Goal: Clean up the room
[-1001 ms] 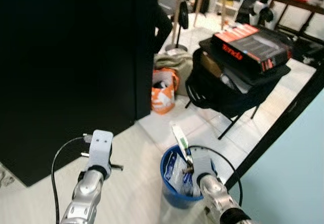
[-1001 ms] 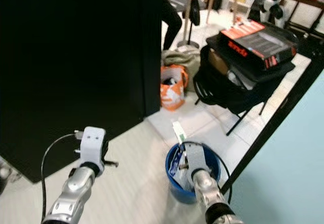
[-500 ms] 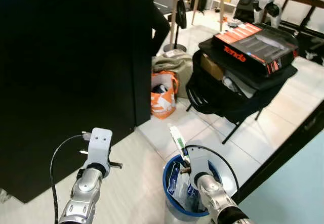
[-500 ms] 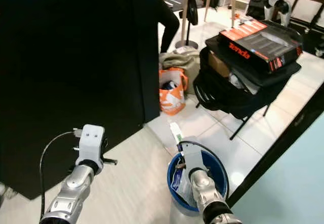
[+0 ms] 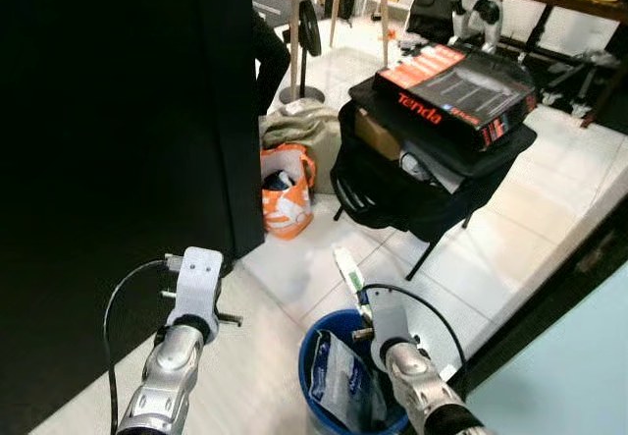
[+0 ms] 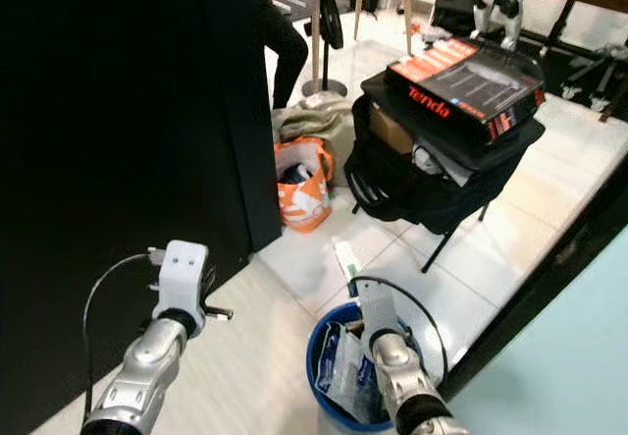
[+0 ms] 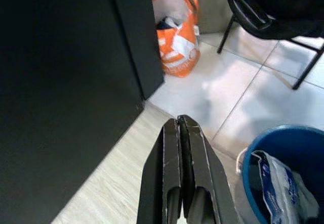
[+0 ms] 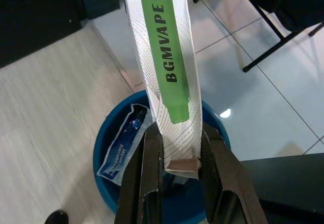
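My right gripper (image 8: pixel 179 137) is shut on a long white box with a green BGMVAPE label (image 8: pixel 167 67). It holds the box upright over the blue bin (image 5: pixel 312 335) on the floor. A crumpled white and blue plastic packet (image 5: pixel 339 381) lies inside the bin (image 8: pixel 107 150). In the left eye view the box (image 5: pixel 346 268) sticks up above the far rim. My left gripper (image 7: pixel 179 122) is shut and empty, held over the pale wood floor to the left of the bin (image 7: pixel 251 155).
A tall black cabinet (image 5: pixel 118 160) stands at the left. Beyond the bin are an orange bag (image 5: pixel 285 185), an olive cloth heap (image 5: pixel 306 126) and a black folding chair with a bag and a Tenda box (image 5: pixel 456 81). A dark door frame (image 5: pixel 549 288) runs at the right.
The camera has shifted, so the chair and the orange bag sit further left in the picture. Both arms have moved along with the camera; the right gripper still holds the box over the bin.
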Available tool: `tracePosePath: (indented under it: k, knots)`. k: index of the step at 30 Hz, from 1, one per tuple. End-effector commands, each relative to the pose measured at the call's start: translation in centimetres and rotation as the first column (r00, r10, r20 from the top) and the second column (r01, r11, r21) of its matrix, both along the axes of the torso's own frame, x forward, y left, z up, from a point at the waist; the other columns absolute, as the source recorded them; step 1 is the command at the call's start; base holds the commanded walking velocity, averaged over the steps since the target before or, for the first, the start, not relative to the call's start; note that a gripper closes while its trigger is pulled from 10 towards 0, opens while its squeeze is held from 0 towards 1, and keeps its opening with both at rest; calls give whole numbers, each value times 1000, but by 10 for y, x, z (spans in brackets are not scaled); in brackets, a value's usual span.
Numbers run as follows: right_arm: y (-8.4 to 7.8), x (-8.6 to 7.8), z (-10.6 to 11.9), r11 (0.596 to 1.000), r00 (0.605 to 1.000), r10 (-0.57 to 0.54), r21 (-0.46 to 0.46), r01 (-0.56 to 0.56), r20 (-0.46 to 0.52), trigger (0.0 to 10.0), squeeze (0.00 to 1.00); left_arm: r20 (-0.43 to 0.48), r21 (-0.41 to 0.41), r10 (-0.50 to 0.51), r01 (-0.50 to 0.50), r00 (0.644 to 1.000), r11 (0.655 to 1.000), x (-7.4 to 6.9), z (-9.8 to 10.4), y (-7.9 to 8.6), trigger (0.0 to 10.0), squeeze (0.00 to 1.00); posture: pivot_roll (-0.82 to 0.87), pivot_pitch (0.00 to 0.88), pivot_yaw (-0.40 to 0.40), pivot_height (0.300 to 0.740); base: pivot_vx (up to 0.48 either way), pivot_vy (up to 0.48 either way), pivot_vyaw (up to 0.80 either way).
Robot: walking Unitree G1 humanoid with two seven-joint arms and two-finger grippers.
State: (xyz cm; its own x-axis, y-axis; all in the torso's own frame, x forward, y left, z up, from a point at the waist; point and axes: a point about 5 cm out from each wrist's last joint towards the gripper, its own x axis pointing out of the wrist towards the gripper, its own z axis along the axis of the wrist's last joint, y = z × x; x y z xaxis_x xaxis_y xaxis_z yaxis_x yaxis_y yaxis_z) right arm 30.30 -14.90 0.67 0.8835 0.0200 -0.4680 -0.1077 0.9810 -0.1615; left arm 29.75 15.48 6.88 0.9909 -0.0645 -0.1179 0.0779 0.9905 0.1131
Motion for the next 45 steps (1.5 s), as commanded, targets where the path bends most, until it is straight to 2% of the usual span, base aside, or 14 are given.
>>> tracePosePath:
  k: [1,12,16,19,27,29,31,33,34,36,40,42,45]
  knots:
    - [0,-4,-4,1000,1000,-2,-1,2,-19,10000,0,-48,-13,-33,32,998,999,-4,-8,-7,10000,0,65,99,-23,740,0,0,0]
    - [0,-4,-4,1000,1000,5,-5,-5,-21,10000,0,-56,7,-44,44,997,999,-5,-10,-8,10000,0,63,95,-28,740,0,0,0]
    - [1,-4,-4,1000,1000,10,-6,-11,-22,10000,0,-66,20,-58,59,996,998,-6,-11,-9,10000,0,62,94,-30,740,0,-401,0]
    - [1,-3,-4,1000,1000,17,-9,-17,-23,10000,0,-76,-8,-46,46,996,999,-6,-13,-10,10000,0,60,88,-31,740,0,0,0]
    - [2,-2,-3,999,999,30,-15,-31,-24,10000,0,-83,-2,-60,60,995,998,-6,-13,-11,10000,0,59,84,-35,740,0,0,0]
    - [3,-2,-3,999,999,41,-21,-41,-26,10000,0,-89,4,-88,89,992,996,-7,-15,-13,10000,0,59,82,-37,740,0,0,0]
    - [5,-1,-4,996,996,72,-54,-75,-47,10000,0,-109,60,-180,187,978,980,-10,-18,-18,10000,0,58,84,-38,740,0,0,0]
    - [5,-1,-4,996,996,72,-54,-75,-47,10000,0,-109,60,-180,187,978,980,-10,-18,-18,10000,0,58,84,-38,740,0,0,0]
    - [6,-2,-5,993,994,85,-77,-89,-64,10000,0,-126,104,-235,249,964,963,-12,-21,-21,10000,0,58,87,-38,740,0,0,0]
    - [6,-2,-6,991,993,90,-91,-97,-74,10000,0,-145,123,-265,283,953,951,-13,-23,-23,10000,0,59,90,-39,740,0,0,0]
    - [5,-1,-5,990,993,91,-100,-98,-80,10000,0,-145,98,-227,243,963,965,-9,-22,-20,10000,0,59,94,-40,740,0,0,0]
    - [5,0,-5,990,993,89,-101,-97,-80,10000,0,-144,51,-169,178,975,983,-7,-21,-18,10000,0,58,95,-39,740,0,0,0]
    - [5,0,-5,990,993,87,-100,-95,-80,10000,0,-137,51,-154,162,979,986,-6,-20,-17,10000,0,56,95,-40,740,0,-480,0]
